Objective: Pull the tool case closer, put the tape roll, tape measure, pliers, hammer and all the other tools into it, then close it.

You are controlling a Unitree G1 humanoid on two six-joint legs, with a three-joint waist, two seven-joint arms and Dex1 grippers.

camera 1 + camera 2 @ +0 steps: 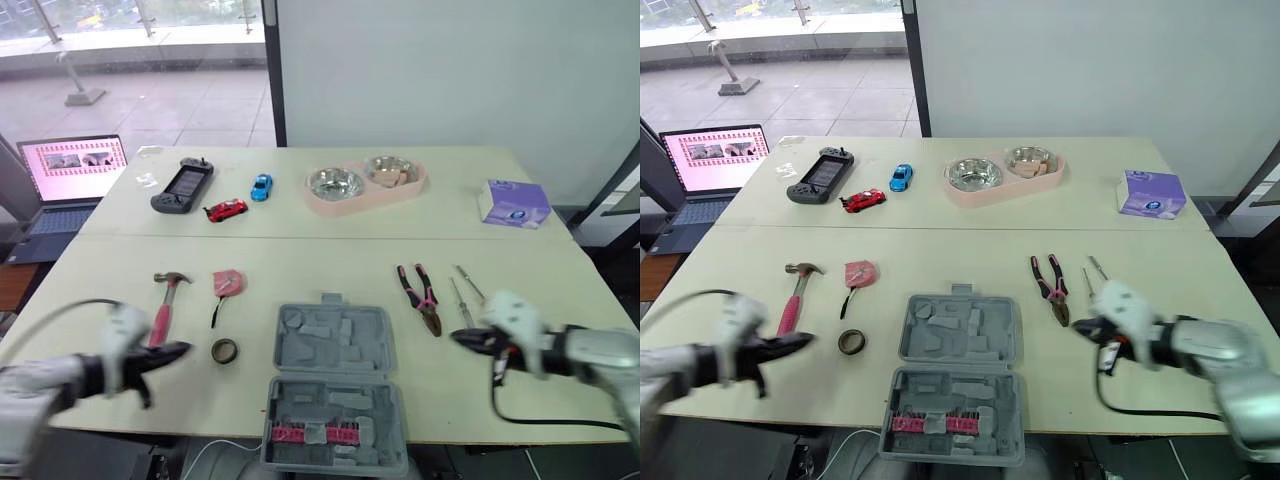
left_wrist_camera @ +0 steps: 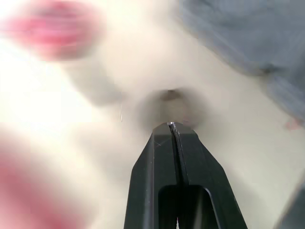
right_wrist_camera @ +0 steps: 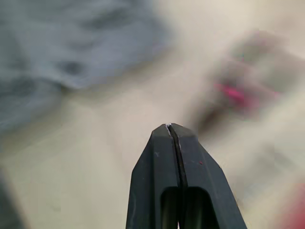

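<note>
Left end effector (image 1: pixel 186 348): fingers (image 2: pixel 157 157) pressed together, holding nothing; low over the bench (image 1: pixel 540 265), just beside the near end of the hammer's handle, tip pointing toward the tape roll.
Right end effector (image 1: pixel 456 338): fingers (image 3: pixel 157 157) pressed together, holding nothing; just beside the near end of the pliers, tip pointing toward the case.
Tool case (image 1: pixel 335 342): grey, lying open between the two arms at the bench's front edge; pink strip (image 1: pixel 315 433) in the near half.
Tape roll (image 1: pixel 224 351): flat on the bench, left of the case.
Hammer (image 1: pixel 166 302): pink handle, head away from the robot, left of the tape roll.
Tape measure (image 1: pixel 229 282): pink, beyond the tape roll.
Pliers (image 1: pixel 422 298): pink grips, right of the case.
Thin tools (image 1: pixel 463 301): two, right of the pliers.
Far side: game console (image 1: pixel 182 186), red toy car (image 1: pixel 226 209), blue toy car (image 1: pixel 261 186), pink double bowl (image 1: pixel 366 183), purple box (image 1: pixel 513 203).
Laptop (image 1: pixel 70 180): open, left of the bench.
</note>
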